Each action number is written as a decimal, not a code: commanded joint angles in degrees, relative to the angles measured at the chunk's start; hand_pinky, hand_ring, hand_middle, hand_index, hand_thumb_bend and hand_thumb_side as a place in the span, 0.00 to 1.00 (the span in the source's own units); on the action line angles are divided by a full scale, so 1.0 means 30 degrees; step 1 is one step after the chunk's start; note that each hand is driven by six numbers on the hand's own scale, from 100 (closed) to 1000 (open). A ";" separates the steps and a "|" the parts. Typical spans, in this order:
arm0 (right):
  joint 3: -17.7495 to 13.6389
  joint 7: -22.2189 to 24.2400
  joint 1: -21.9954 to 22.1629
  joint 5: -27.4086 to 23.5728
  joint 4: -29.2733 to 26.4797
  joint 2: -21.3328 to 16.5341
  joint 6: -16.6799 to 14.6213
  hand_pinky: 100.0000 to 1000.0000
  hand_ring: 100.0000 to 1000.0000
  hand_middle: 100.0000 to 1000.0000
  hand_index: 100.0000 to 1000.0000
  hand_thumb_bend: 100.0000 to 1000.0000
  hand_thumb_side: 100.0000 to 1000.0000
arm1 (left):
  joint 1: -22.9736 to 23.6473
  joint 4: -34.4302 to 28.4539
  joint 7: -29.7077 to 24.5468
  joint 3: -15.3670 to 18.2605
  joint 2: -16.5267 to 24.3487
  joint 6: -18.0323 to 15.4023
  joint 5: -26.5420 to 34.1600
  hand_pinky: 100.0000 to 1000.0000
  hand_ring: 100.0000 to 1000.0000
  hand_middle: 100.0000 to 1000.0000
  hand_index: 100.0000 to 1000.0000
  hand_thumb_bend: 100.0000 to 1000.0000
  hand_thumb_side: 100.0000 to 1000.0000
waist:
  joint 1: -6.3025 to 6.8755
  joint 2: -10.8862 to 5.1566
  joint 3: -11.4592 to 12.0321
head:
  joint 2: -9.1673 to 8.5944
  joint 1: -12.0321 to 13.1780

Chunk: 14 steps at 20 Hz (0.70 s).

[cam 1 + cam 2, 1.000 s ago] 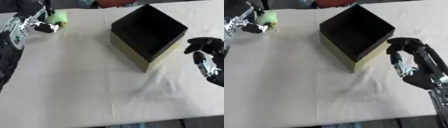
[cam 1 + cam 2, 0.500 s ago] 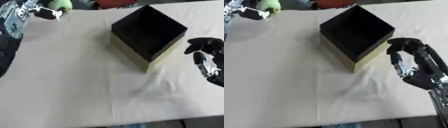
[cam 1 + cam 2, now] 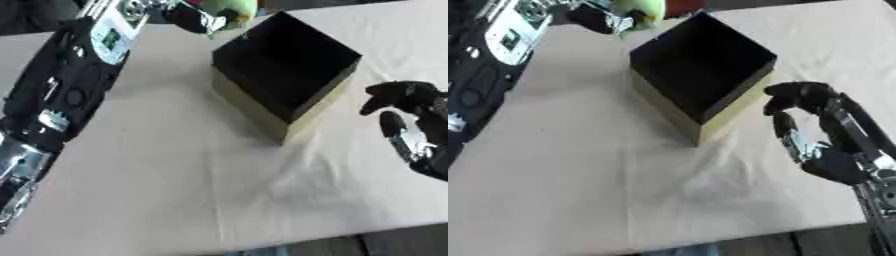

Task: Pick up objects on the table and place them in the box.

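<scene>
Green, rounded and pale, the object [image 3: 231,9] sits in the curled fingers of the left hand [image 3: 194,16] at the far edge of the scene, lifted above the table and just beyond the far left corner of the box [image 3: 284,65]. What kind of thing it is cannot be made out. The left arm runs down the left side of the view from that hand. The box stands open-topped near the middle of the cloth-covered table [image 3: 157,175], black inside with tan outer walls, turned so one corner points toward the near side. Its inside looks dark, and nothing can be made out within it. To the right of the box the right hand [image 3: 811,127] hovers with fingers curled, holding nothing and apart from the box wall.
</scene>
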 commanded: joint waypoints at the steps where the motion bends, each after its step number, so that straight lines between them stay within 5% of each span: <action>1: 0.0066 0.0191 -0.0344 -0.0238 -0.0219 -0.0159 -0.0045 0.63 0.57 0.53 0.78 0.00 0.55 | -0.0376 -0.0305 -0.0368 -0.0277 -0.0346 -0.0232 -0.0278 0.42 0.32 0.28 0.46 0.00 0.16 | -0.0059 -0.0337 -0.0119 | -0.0183 0.0057; 7: 0.0189 0.0341 -0.0478 -0.0333 -0.0219 -0.0110 -0.0048 0.63 0.57 0.53 0.78 0.00 0.55 | 0.0061 0.0389 -0.0873 -0.0677 -0.1077 -0.0909 -0.1284 0.46 0.36 0.32 0.49 0.00 0.13 | -0.0019 -0.0219 -0.0424 | -0.0367 0.0123; 14: 0.0297 0.0467 -0.0548 -0.0399 -0.0215 -0.0049 -0.0063 0.63 0.57 0.53 0.78 0.00 0.56 | 0.0419 0.1081 -0.0357 -0.0680 -0.1703 -0.1606 -0.2954 0.52 0.42 0.39 0.55 0.06 0.21 | 0.0016 -0.0169 -0.0644 | -0.0415 0.0135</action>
